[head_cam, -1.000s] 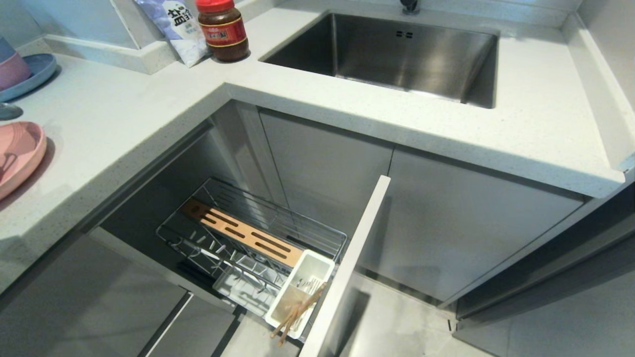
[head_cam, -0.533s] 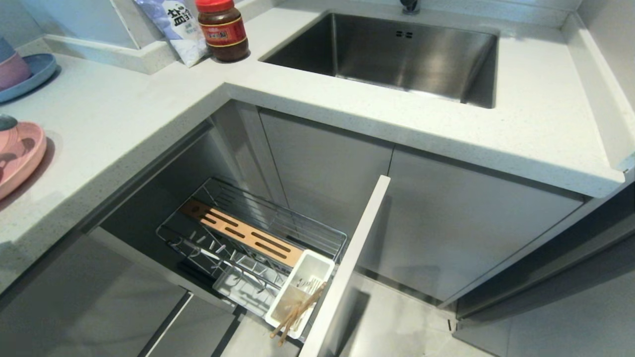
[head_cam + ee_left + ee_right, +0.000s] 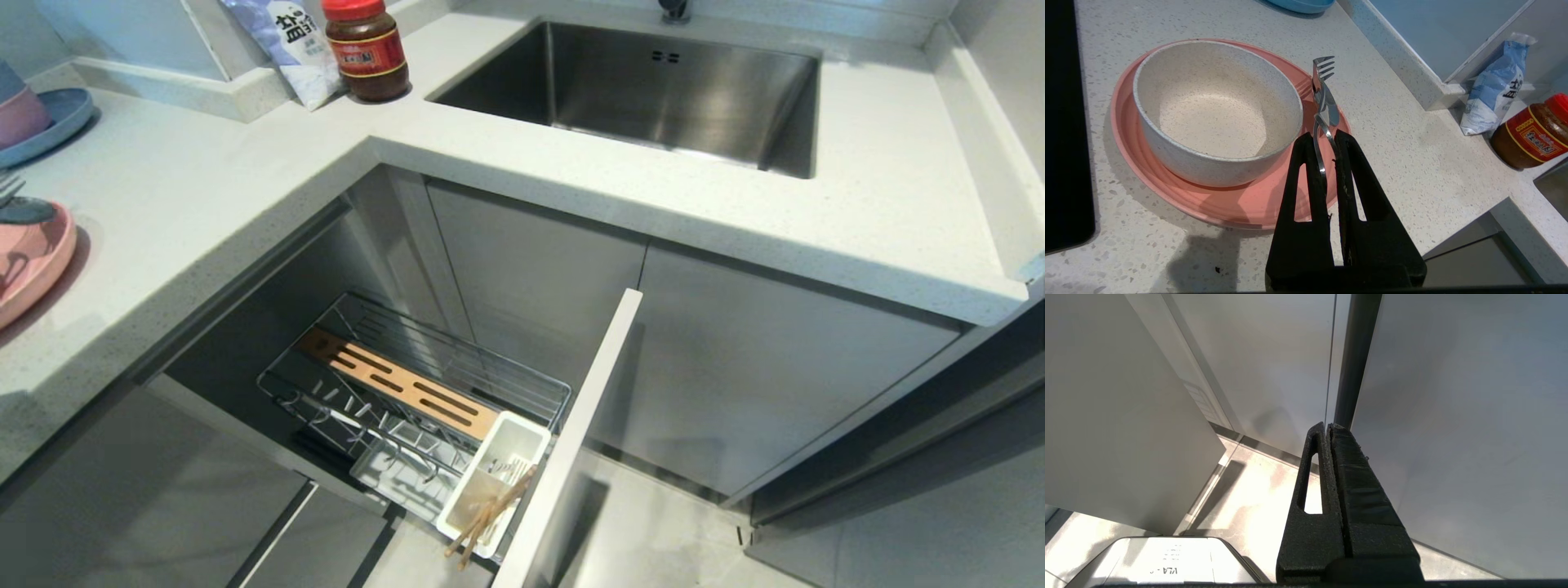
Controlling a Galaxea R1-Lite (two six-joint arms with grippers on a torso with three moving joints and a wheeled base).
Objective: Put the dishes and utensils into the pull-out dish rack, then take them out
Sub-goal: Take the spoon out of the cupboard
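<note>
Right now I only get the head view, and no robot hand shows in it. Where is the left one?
Observer: The left gripper is over the counter by the pink plate, shut on a fork, seemingly with a spoon.
Operator: Anything on that plate?
Observer: A cream bowl sits on it, empty.
Operator: And the other hand?
Observer: The right gripper is shut, empty, low beside cabinet fronts.

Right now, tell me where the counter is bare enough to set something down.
Bare: the counter between the pink plate and the sauce jar, and the strip in front of the sink. Crowded: the left edge, where the left claw holds a fork and spoon over that plate.
</note>
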